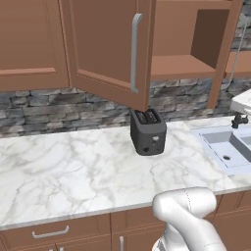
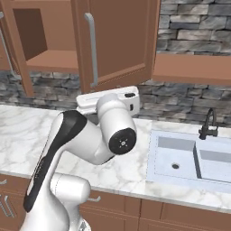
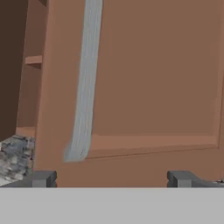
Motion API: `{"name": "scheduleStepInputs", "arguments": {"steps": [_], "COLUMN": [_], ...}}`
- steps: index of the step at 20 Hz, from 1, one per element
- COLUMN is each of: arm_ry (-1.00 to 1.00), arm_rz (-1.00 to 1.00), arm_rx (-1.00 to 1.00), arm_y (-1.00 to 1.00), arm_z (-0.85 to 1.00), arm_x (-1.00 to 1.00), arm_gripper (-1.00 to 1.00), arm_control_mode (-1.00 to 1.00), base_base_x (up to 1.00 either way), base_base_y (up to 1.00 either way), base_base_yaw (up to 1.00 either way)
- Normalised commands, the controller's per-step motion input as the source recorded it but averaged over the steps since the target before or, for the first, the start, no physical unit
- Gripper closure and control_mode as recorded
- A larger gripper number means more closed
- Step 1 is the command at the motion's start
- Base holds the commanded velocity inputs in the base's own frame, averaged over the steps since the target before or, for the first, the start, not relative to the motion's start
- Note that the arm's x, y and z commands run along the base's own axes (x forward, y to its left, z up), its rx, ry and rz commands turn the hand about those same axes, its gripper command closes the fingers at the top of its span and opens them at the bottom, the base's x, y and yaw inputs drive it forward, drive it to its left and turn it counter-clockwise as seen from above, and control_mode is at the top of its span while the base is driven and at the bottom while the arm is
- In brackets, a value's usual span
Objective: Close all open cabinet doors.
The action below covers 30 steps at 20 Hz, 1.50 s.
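End effector [image 3: 111, 178] spread wide, gripping nothing, right up at the open cabinet door [image 3: 144, 87], its silver handle [image 3: 84, 87] just left of center.

Reddish-brown cabinet doors [image 1: 105, 49], silver handle [image 1: 135, 51], black toaster [image 1: 147, 131], white-grey marbled counter [image 1: 73, 171].

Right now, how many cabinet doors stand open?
2. One open door swings out over the toaster, off to the side of the tool. A second door stands edge-on at the far side of the same open cabinet, nearer the sink. More may lie outside the views.
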Motion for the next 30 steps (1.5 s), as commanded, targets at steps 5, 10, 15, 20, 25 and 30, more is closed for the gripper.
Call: {"name": "scheduleStepInputs", "arguments": {"steps": [5, 10, 15, 20, 25, 30], "arm_ry": [0.00, 0.00, 0.00, 0.00, 0.00, 0.00], "arm_rz": [0.04, 0.03, 0.03, 0.00, -0.03, -0.05], "arm_rx": [0.02, 0.02, 0.03, 0.00, 0.00, 0.00], "arm_y": [0.00, 0.00, 0.00, 0.07, 0.26, 0.28], "arm_z": [-0.16, -0.08, -0.09, -0.04, 0.00, 0.00], "arm_x": [0.47, 0.50, 0.47, 0.38, 0.32, 0.29], "arm_gripper": [-1.00, -1.00, -1.00, -1.00, -1.00, -1.00], "arm_control_mode": [-1.00, -1.00, -1.00, -1.00, -1.00, -1.00], "base_base_x": [0.00, 0.00, 0.00, 0.00, 0.00, 0.00], "base_base_y": [0.00, 0.00, 0.00, 0.00, 0.00, 0.00], "base_base_yaw": [0.00, 0.00, 0.00, 0.00, 0.00, 0.00]}}
